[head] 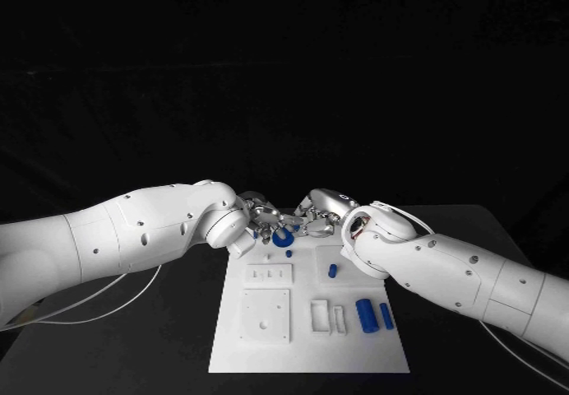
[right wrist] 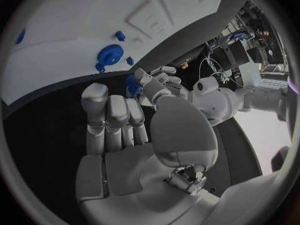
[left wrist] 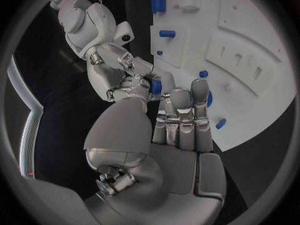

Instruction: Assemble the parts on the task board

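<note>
Task board (head: 308,346): white plate, landmark. Left hand (head: 263,219) and right hand (head: 318,216) meet at its far edge, together pinching one small blue part (left wrist: 155,86), seemingly passing it between them for seating.

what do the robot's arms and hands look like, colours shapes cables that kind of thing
Both arms are smooth, rounded white shells with small dark dots like screw holes. The left hand and right hand are silver metal, with segmented fingers and a flat palm plate. Thin pale cables loop from the left arm and the right arm.
</note>
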`<state>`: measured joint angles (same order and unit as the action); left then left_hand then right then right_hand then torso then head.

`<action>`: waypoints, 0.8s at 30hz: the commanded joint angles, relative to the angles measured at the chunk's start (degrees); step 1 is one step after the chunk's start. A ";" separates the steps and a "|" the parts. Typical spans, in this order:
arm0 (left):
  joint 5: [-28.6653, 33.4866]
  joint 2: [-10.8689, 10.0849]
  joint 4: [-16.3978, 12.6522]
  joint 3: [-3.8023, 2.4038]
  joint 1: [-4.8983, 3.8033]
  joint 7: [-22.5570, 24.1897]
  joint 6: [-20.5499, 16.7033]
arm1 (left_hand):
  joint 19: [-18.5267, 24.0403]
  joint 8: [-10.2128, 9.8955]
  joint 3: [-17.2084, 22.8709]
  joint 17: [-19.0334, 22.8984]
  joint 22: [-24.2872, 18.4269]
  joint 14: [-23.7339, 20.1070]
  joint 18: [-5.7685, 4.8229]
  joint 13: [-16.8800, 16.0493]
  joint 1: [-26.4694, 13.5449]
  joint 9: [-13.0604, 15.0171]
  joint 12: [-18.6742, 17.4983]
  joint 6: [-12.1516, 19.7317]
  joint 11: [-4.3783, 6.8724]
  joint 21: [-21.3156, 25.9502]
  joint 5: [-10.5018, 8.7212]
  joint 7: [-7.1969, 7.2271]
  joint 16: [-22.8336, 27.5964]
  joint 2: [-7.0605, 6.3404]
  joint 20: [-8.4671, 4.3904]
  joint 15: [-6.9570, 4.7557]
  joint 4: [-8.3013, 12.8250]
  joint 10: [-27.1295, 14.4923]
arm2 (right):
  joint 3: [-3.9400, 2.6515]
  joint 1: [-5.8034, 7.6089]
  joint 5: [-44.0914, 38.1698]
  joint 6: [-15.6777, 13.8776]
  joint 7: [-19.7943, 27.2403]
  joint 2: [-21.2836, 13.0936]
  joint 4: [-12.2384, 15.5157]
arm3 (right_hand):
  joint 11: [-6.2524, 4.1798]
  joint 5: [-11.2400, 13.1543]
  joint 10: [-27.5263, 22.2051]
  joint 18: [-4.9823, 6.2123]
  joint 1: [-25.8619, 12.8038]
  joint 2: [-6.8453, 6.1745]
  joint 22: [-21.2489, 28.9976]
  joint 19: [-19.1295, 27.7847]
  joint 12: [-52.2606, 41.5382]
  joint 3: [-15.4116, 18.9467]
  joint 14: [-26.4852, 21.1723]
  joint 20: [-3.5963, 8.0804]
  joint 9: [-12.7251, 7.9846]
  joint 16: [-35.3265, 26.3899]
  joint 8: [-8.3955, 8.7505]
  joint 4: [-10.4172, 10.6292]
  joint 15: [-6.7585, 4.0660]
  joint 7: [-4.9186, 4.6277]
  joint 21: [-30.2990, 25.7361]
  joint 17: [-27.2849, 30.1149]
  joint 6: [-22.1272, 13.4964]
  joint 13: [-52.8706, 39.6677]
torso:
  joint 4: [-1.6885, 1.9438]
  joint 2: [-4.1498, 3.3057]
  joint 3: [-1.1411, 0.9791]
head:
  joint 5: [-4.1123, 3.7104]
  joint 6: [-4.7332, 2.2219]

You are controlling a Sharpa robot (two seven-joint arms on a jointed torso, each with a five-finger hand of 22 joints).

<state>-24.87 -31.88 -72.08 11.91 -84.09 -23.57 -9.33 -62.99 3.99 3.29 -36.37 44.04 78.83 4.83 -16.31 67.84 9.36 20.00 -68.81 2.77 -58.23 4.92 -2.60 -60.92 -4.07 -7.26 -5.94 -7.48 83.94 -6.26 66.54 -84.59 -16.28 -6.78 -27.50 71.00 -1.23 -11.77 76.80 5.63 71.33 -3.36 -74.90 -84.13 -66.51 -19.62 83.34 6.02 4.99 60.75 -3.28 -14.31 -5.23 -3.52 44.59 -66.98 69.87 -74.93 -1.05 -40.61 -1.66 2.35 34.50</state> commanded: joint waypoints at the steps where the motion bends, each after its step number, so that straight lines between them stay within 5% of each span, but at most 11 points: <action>1: -0.15 0.29 -0.04 -0.06 0.02 -0.09 0.78 | -0.46 -0.27 0.06 -0.07 0.05 0.01 -0.74 -0.05 -0.41 -0.02 -0.30 0.31 0.23 0.18 0.11 0.07 -0.08 0.05 0.10 -0.22 -0.38 2.82 | 0.02 -0.07 -0.54 1.07 0.27 0.23 0.22 | -0.06 -0.38 0.02 -0.36 -0.24 -0.20 -4.82 -3.03 -0.06 0.06 0.36 0.27 0.48 -0.34 -0.34 0.41 0.06 -0.09 0.04 0.04 0.48 -0.23 | -0.03 0.02 0.00 | 0.00 0.03; 14: -0.07 0.53 -0.15 -0.05 0.12 0.10 0.96 | -0.90 -0.28 -0.03 -0.08 2.40 -0.07 -0.87 -0.12 0.07 -0.19 -0.54 0.40 0.23 1.93 0.67 0.07 -0.28 0.94 0.11 -0.20 0.46 2.82 | 0.06 -0.20 -0.54 1.51 0.33 0.60 0.11 | -0.06 -0.52 0.01 -0.35 -0.25 -0.18 -4.80 -3.02 -0.04 0.10 0.35 0.28 0.50 -0.39 -0.35 0.40 0.05 -0.09 -0.04 0.07 0.50 -0.21 | 0.01 -0.01 -0.01 | 0.06 0.00; 24: 0.12 0.65 -0.13 -0.05 0.16 0.47 0.51 | -1.21 -0.26 -0.26 -0.20 4.14 -0.06 -1.12 0.06 3.09 -0.47 -0.72 -0.17 0.45 3.12 5.75 0.53 -0.60 5.80 -0.07 -0.38 5.25 2.82 | 0.09 -0.27 -0.53 1.80 0.33 0.75 0.03 | -0.07 -0.63 -0.02 -0.36 -0.26 -0.08 -4.80 -3.03 -0.02 0.26 0.35 0.28 0.53 -0.47 -0.35 0.38 0.06 -0.08 -0.01 0.09 0.47 -0.21 | 0.01 0.01 -0.01 | 0.05 0.04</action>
<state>-24.95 -31.55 -71.99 11.99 -83.90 -24.19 -9.30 -63.81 3.98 2.88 -36.47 48.10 78.82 4.42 -16.32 70.65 8.96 19.51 -68.95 2.76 -55.33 10.17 -2.49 -61.20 0.92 -7.26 -5.93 -2.63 83.94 -6.23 66.38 -84.68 -15.65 -7.00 -27.02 70.81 -1.23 -12.21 76.80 5.62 71.34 -3.36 -74.91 -84.13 -66.51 -19.29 83.33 6.02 5.45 60.45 -3.48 -14.14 -5.21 -3.61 44.59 -66.99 70.06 -74.92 -1.02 -40.62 -1.68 2.43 34.54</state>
